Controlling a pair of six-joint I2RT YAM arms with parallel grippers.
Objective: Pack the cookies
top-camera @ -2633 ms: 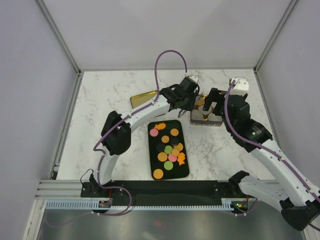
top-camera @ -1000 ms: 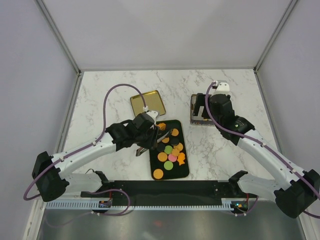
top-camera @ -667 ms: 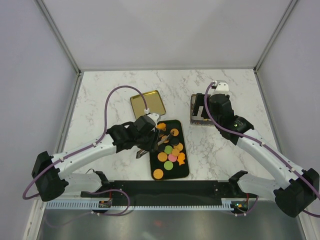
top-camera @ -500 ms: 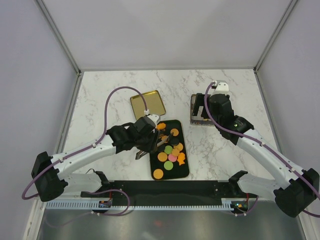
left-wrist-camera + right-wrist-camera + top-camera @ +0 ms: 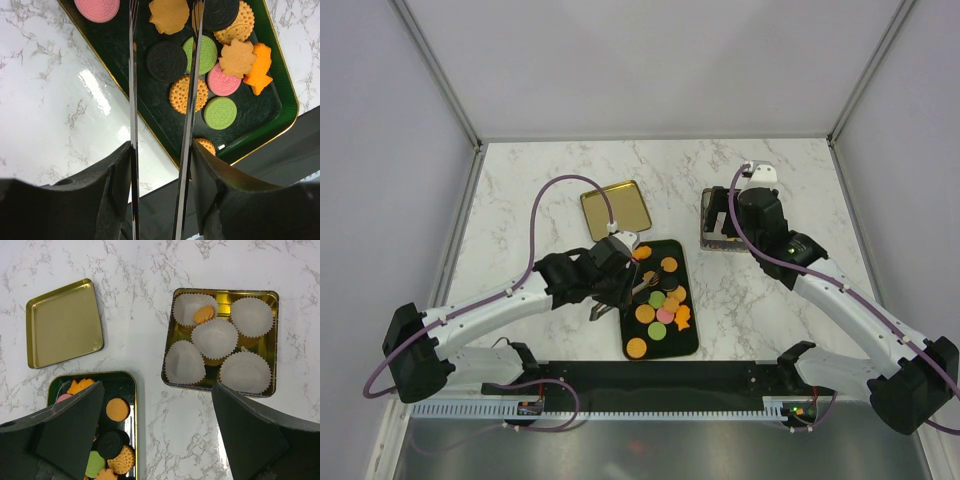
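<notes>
The left arm has swung away from the tin (image 5: 712,226) and come down over the black tray (image 5: 665,346). The left gripper (image 5: 165,20) hangs half spread and widening, gripping nothing, with the cookies (image 5: 658,300) just beneath and ahead of its blades. One drop looks done and the next pick is beginning. The right gripper (image 5: 158,385) hovers above the tin, spread wide and empty. The gold lid (image 5: 62,322) lies to its left. One orange cookie (image 5: 203,314) sits in a paper cup (image 5: 195,307). The tray's crowded, overlapping pieces could hinder a clean pinch.
</notes>
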